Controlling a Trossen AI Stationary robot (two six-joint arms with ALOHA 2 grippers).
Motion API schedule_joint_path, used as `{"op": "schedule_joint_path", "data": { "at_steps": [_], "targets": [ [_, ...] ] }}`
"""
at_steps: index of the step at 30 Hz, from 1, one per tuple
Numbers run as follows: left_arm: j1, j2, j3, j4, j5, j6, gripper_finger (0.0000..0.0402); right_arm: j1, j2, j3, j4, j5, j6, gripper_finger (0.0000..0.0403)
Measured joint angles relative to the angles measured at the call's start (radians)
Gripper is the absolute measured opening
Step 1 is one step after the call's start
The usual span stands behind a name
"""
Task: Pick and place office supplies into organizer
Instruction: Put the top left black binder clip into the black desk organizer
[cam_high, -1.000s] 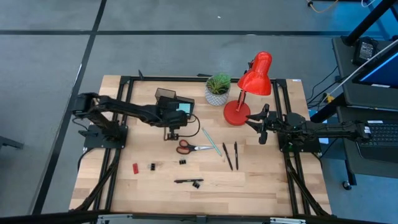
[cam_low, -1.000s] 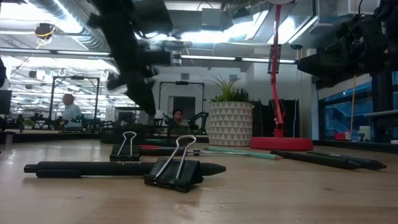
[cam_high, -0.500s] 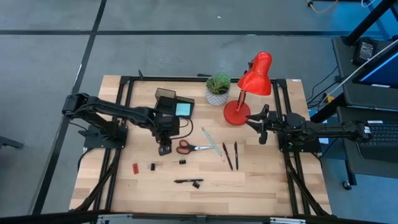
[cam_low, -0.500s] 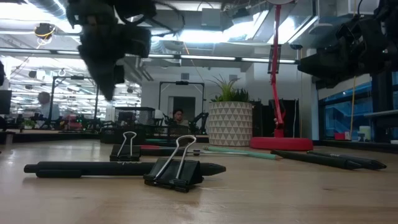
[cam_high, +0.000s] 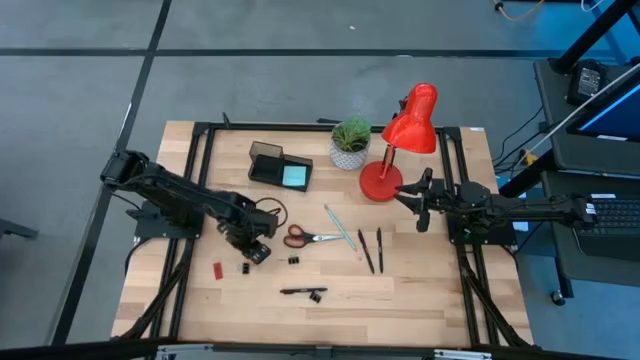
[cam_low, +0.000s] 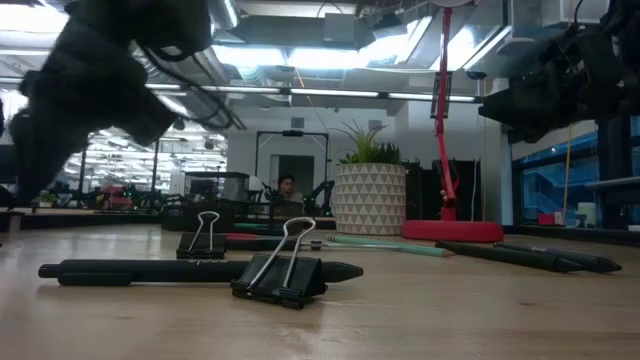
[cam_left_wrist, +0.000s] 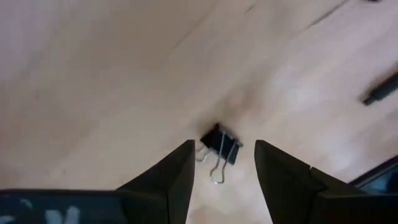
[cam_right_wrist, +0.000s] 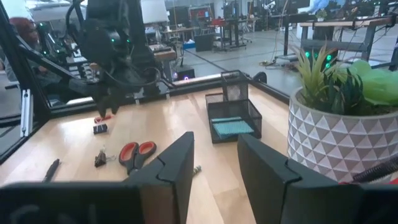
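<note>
Left wrist view: left pincer (cam_left_wrist: 222, 167), fingers spread, hovers over 1 black clip (cam_left_wrist: 220, 148) lying between them, frame centre.

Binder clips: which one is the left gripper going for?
The leftmost binder clip, beside the red piece; it sits right between the left gripper open jaws, unlike the other two.

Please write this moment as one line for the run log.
left gripper: open, above binder clip, not gripping | right gripper: waiting beside lamp base | organizer: holds blue notepad
</note>
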Motion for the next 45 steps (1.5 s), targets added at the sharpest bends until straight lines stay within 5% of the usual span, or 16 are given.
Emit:
{"op": "schedule_joint_path", "data": {
  "at_steps": [5,15,34,45],
  "targets": [
    [-0.063,0.0,-0.028,0.009,0.081,-0.16,0.0158,0.0,0.0,0.0,-0.028,-0.001,0.0,0.0127],
    [-0.122,0.0,-0.053,0.083,0.037,-0.345,0.0156,0.0,0.0,0.0,-0.061,-0.001,-0.005,0.0127],
    [-0.124,0.078,-0.054,0.114,0.05,-0.327,0.0125,0.0,0.0,0.0,-0.066,0.0,-0.024,0.0127],
    [-0.124,0.077,-0.053,0.135,0.056,-0.313,0.0049,0.0,0.0,0.0,-0.067,0.0,-0.028,0.0127]
  ]
}}
